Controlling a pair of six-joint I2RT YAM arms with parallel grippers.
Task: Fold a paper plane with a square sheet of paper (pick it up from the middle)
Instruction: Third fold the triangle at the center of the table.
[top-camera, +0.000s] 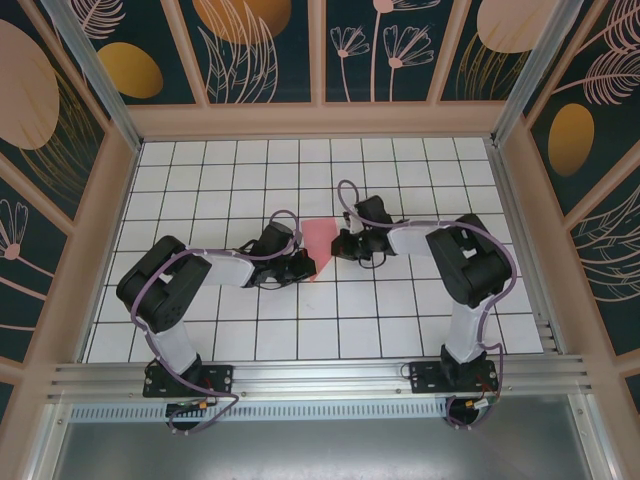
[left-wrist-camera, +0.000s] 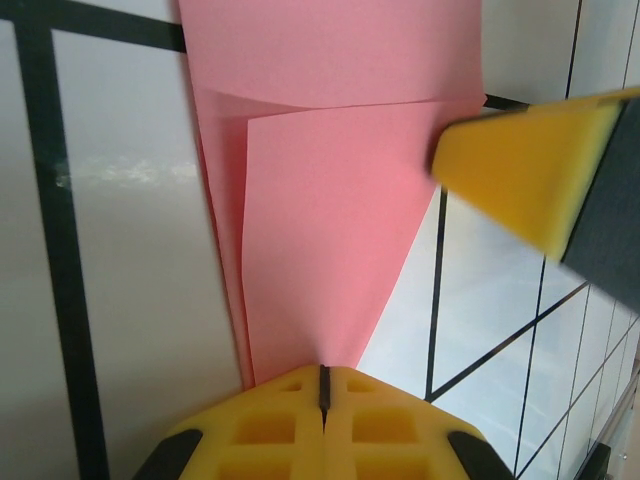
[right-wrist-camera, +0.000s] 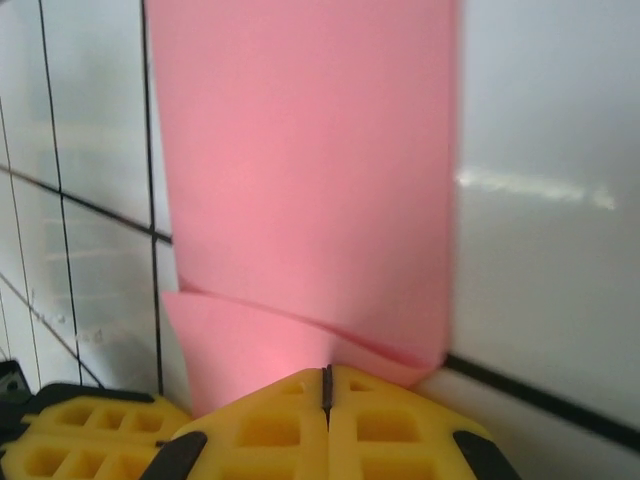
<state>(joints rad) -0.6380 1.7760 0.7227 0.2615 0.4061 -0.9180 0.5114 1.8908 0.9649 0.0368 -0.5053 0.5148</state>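
Left gripper (left-wrist-camera: 323, 385) is sitting clenched, its yellow fingertips pressing together along one seam. It is pinching the narrow end of the pink paper (left-wrist-camera: 330, 250), which is fanning out from that seam in the left wrist view. The paper is showing folds there: one flap is overlapping another, a crease edge is running across near the top, and a thinner layer is peeking out along the left side.

Right gripper (right-wrist-camera: 327, 385) is clenched too, fingertips meeting, and is at the right side edge of the same paper. In the right wrist view the paper is stretching away from the seam as a broad pink band, with a folded lip curling just above the fingertips.

In the top view the paper is sitting around the middle of the white gridded tabletop (top-camera: 250, 190), between the two grippers, which are facing each other from left and right. It is showing as a small pink patch tapering toward the near side. Both arms are bending inward from their bases at the near edge.

In the left wrist view a yellow pad (left-wrist-camera: 520, 165) of the right gripper is poking in at the upper right, meeting the paper's right corner. Cannot tell whether the paper is lifted or resting on the tabletop.
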